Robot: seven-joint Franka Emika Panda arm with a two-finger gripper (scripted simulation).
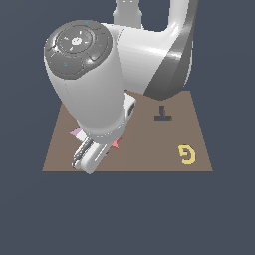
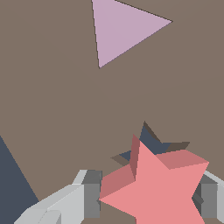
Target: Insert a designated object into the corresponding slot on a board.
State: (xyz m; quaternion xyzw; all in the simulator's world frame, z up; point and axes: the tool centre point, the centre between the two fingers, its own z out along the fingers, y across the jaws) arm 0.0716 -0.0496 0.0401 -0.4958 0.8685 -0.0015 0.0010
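Star piece (image 2: 157, 188) between end effector (image 2: 148, 199) fingers (image 2: 89, 199)

A yellow G-shaped piece (image 1: 187, 154) is seen lying flat at about four o'clock in the exterior view. A dark upside-down-T-shaped recess (image 1: 162, 115) is found at roughly two o'clock, well apart from it. A lilac triangle (image 2: 122, 28) (largely hidden in the exterior view) is shown flat at twelve o'clock in the wrist view.

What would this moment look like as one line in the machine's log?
held: red star | fingers: either side of star | slot: partly visible beyond star | star: not yet seated | lilac triangle: seated in its slot
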